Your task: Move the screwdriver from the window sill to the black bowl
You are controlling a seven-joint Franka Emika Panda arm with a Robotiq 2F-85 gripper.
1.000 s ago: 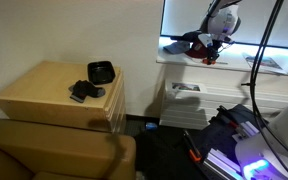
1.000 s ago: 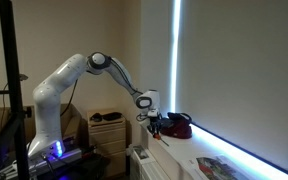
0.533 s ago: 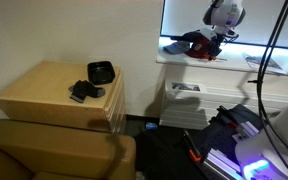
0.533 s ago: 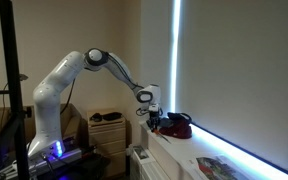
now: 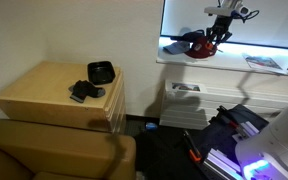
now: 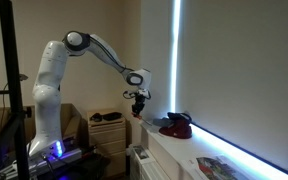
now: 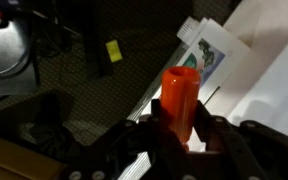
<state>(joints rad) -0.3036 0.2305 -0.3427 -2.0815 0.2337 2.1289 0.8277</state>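
My gripper is shut on the screwdriver, whose orange-red handle stands up between the jaws in the wrist view. In both exterior views the gripper hangs in the air above the white window sill, near the sill's end. The glossy black bowl sits on the light wooden cabinet top, well away from the gripper and lower down.
A red-and-dark cap lies on the sill near the gripper. A magazine lies farther along the sill. A flat dark lumpy object sits beside the bowl. A brown sofa stands in front of the cabinet.
The gripper has risen off the window sill with the screwdriver in it and moved away from the cap; the arm has stretched upward.
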